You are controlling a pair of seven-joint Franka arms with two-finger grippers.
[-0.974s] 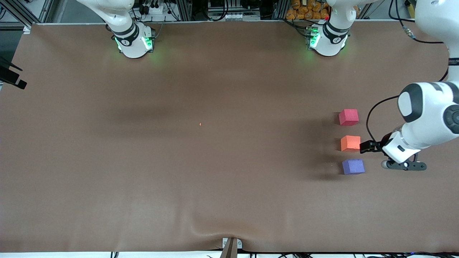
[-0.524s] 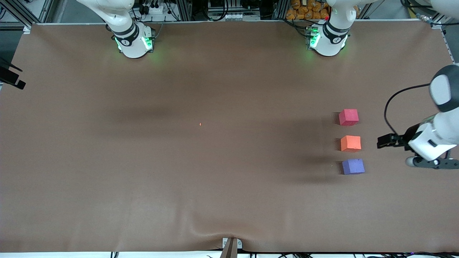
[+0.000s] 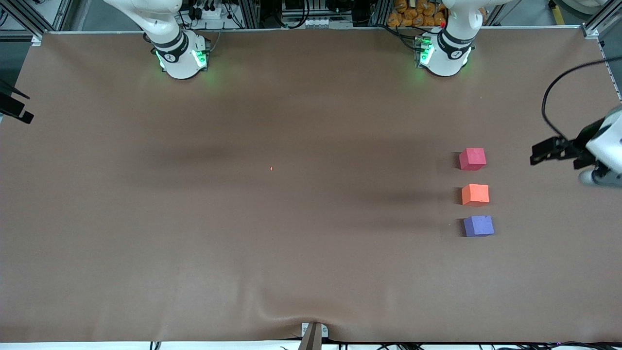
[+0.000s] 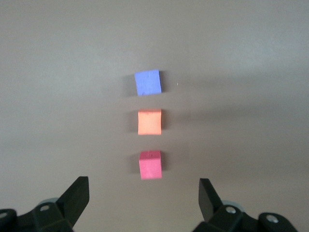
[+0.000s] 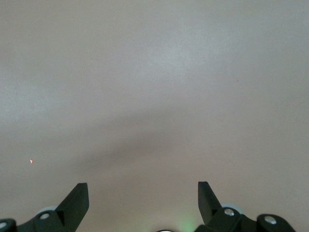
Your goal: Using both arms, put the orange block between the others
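Observation:
Three foam cubes stand in a line toward the left arm's end of the table. The orange block (image 3: pixel 475 194) (image 4: pixel 149 122) sits in the middle. The red-pink cube (image 3: pixel 472 159) (image 4: pixel 150 165) lies farther from the front camera and the purple cube (image 3: pixel 478 226) (image 4: pixel 147 82) nearer. My left gripper (image 3: pixel 537 153) (image 4: pixel 143 180) hangs open and empty over bare table, past the cubes toward the left arm's end. The right gripper (image 5: pixel 142 186) is open and empty above bare table, its fingertips just in the front view.
A tiny orange speck (image 3: pixel 271 168) (image 5: pixel 31 161) lies mid-table. The brown table cover (image 3: pixel 243 243) has a wrinkle at its near edge by a bracket (image 3: pixel 313 333).
My left gripper has drawn back from beside the orange block, toward the table's end and the bases. The three cubes have not moved.

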